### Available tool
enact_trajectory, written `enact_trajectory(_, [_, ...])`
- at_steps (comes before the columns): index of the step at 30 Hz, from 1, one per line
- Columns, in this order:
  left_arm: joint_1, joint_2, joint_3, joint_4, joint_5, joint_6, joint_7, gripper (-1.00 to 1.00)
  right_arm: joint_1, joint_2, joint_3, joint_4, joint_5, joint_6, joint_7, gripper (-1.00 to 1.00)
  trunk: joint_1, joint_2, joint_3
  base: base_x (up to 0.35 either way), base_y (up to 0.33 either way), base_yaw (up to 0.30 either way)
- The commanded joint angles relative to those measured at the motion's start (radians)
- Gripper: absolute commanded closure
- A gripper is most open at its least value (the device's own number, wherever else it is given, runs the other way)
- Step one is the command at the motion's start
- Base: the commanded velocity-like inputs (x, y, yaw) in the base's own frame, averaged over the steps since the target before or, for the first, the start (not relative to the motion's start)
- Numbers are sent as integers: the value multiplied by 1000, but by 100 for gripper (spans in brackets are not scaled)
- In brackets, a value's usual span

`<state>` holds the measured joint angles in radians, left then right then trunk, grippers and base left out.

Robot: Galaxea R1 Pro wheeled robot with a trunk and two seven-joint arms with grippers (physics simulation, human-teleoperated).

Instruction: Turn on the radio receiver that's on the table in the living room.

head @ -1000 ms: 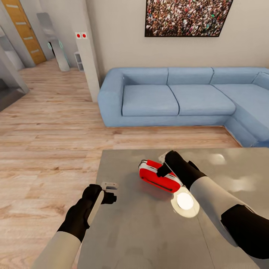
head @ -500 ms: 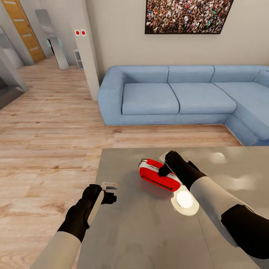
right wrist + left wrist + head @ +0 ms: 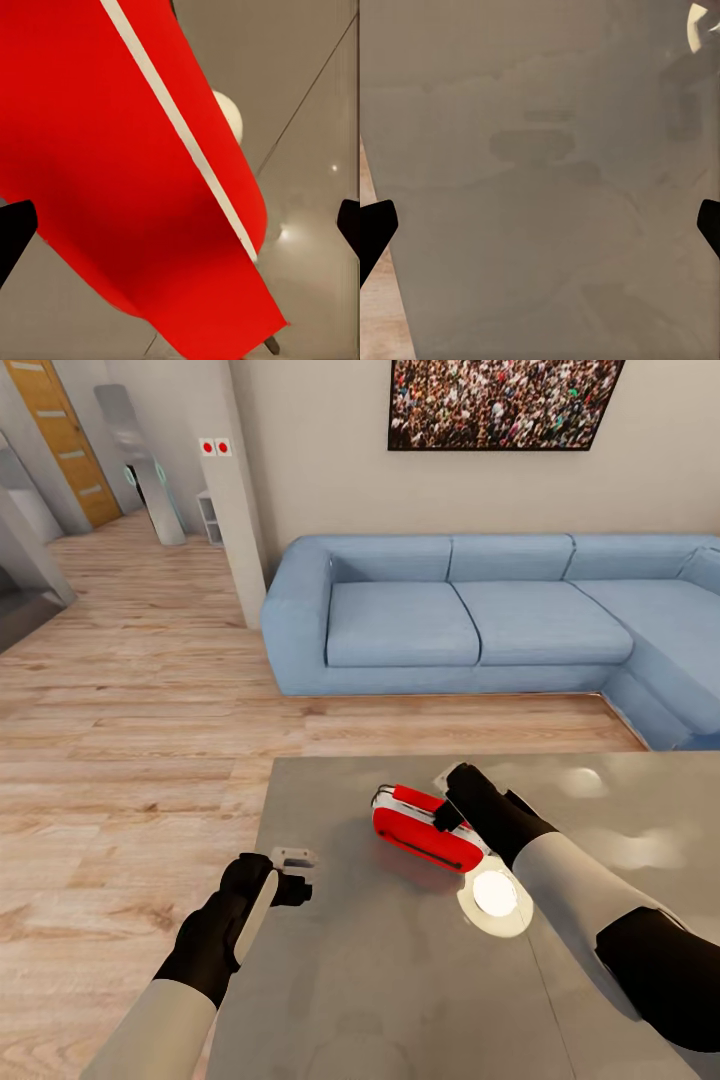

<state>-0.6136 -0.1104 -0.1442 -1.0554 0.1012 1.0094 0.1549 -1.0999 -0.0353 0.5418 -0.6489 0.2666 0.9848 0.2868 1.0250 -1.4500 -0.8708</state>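
The red and white radio receiver (image 3: pixel 420 830) lies on the glossy grey table (image 3: pixel 400 980), near its far left part. My right gripper (image 3: pixel 447 817) hovers right over the radio's near-right end, open. In the right wrist view the radio's red shell (image 3: pixel 120 172) with a white stripe sits very close between the two spread fingertips (image 3: pixel 15 229); I cannot tell whether they touch it. My left gripper (image 3: pixel 295 868) is open above the table's left edge, apart from the radio. The left wrist view has bare tabletop (image 3: pixel 540 150) between its wide-open fingertips (image 3: pixel 375 225).
A blue L-shaped sofa (image 3: pixel 450 615) stands beyond the table under a framed crowd picture (image 3: pixel 500 405). Light wood floor (image 3: pixel 130 740) stretches to the left toward a white pillar (image 3: pixel 235 490). A bright lamp reflection (image 3: pixel 495 895) glows on the tabletop beside my right wrist.
My right gripper has edged slightly to the right over the radio. The left arm and the radio have stayed put.
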Motion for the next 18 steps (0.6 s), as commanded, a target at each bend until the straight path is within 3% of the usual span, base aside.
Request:
enact_trajectory(1, [0, 0, 0, 0, 0, 0, 0, -100, 0, -2, 0, 0, 0, 0, 0, -100, 0, 0, 0, 0, 0, 0])
enact_trajectory(18, [0, 0, 0, 0, 0, 0, 0, -100, 0, -13, 0, 0, -4, -1, 0, -100, 0, 0, 0, 0, 0, 0])
